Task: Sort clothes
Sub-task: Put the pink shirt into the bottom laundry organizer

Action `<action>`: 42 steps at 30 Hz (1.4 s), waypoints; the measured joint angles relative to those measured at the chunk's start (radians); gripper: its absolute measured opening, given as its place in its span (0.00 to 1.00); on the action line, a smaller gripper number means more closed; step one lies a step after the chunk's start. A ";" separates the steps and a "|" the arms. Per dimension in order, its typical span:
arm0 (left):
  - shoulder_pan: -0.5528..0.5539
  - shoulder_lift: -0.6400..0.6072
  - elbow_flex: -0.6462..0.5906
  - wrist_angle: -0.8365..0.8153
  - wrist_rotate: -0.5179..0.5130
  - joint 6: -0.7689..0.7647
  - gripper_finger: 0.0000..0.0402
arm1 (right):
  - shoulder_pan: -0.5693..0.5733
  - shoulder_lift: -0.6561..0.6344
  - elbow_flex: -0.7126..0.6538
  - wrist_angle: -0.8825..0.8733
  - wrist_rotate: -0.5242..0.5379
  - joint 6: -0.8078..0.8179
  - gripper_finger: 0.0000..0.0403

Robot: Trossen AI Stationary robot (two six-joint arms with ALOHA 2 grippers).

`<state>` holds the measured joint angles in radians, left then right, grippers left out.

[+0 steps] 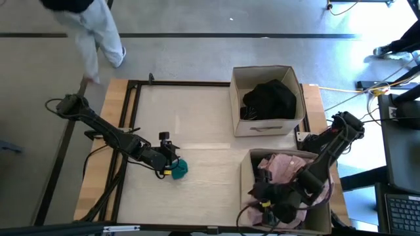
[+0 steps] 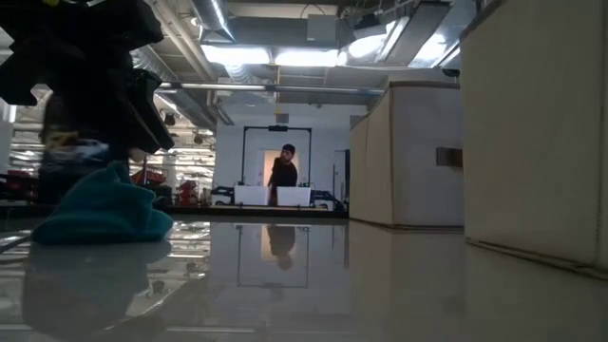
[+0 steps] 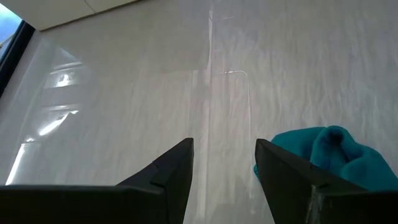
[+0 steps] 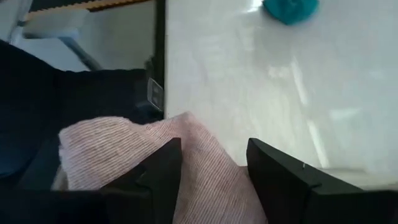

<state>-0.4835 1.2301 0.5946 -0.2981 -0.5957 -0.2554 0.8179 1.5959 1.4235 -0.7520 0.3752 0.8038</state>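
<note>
A small teal piece [image 1: 178,169] lies bunched on the white table top, left of the middle; it also shows in the low view [image 2: 104,214]. My left gripper [image 1: 167,158] is open just left of it. In the left wrist view [image 3: 224,146] bare table lies between the fingers and the teal piece [image 3: 336,155] lies outside one finger. My right gripper [image 1: 266,196] is open, above the left rim of the near right box, over a pink garment [image 1: 285,167]. A fold of the pink garment [image 4: 124,155] lies between its fingers [image 4: 214,146]. My left gripper has the teal piece's edge [image 3: 264,165] right beside the outer side of one finger; I cannot tell whether they touch. My right gripper's open fingers stand on either side of a fold of the pink garment [image 4: 205,162], from above; I cannot tell whether they touch it.
A beige box [image 1: 262,128] at the far right holds a black garment [image 1: 270,98]. The near right box [image 1: 245,172] also holds dark cloth [image 4: 37,93]. A person [image 1: 92,26] stands beyond the table's far left corner. Bare table lies between the teal piece and the boxes.
</note>
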 joint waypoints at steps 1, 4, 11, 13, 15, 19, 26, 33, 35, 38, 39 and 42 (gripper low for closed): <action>0.000 0.000 0.000 0.000 0.000 0.000 0.41 | 0.003 -0.001 0.000 -0.023 0.019 0.017 0.46; 0.000 0.000 0.000 0.000 0.000 0.000 0.41 | 0.009 -0.005 -0.001 -0.035 0.054 0.028 0.46; 0.000 0.000 0.000 0.000 0.000 0.000 0.41 | 0.013 -0.012 0.003 -0.029 0.077 0.001 0.46; 0.000 0.000 0.000 0.000 0.000 0.000 0.41 | 0.013 -0.018 0.003 -0.030 0.064 0.010 0.46; 0.000 0.000 0.000 0.000 0.000 0.000 0.41 | 0.013 -0.023 0.003 -0.029 0.029 0.052 0.46; 0.000 0.000 0.000 0.000 0.000 0.000 0.41 | 0.034 -0.044 0.004 -0.011 -0.047 0.145 0.46; 0.000 0.000 0.000 0.000 0.000 0.001 0.41 | 0.106 -0.085 0.005 -0.030 0.075 0.181 0.46; 0.000 0.000 0.000 0.000 0.000 -0.002 0.41 | 0.152 -0.069 -0.086 -0.143 0.201 0.327 0.46; 0.000 0.000 0.000 0.000 0.000 -0.002 0.41 | 0.149 -0.069 -0.143 -0.096 0.191 0.361 0.46; 0.000 0.000 0.000 0.000 0.000 0.000 0.41 | 0.135 -0.069 -0.232 -0.028 0.191 0.371 0.46; 0.000 0.000 0.000 0.000 0.000 0.000 0.41 | 0.125 -0.069 -0.262 -0.008 0.191 0.372 0.46; 0.000 0.000 0.000 0.000 0.000 -0.001 0.41 | 0.090 -0.069 -0.354 0.057 0.171 0.376 0.46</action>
<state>-0.4839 1.2303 0.5948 -0.2981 -0.5953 -0.2565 0.9076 1.5265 1.0700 -0.6950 0.5462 1.1797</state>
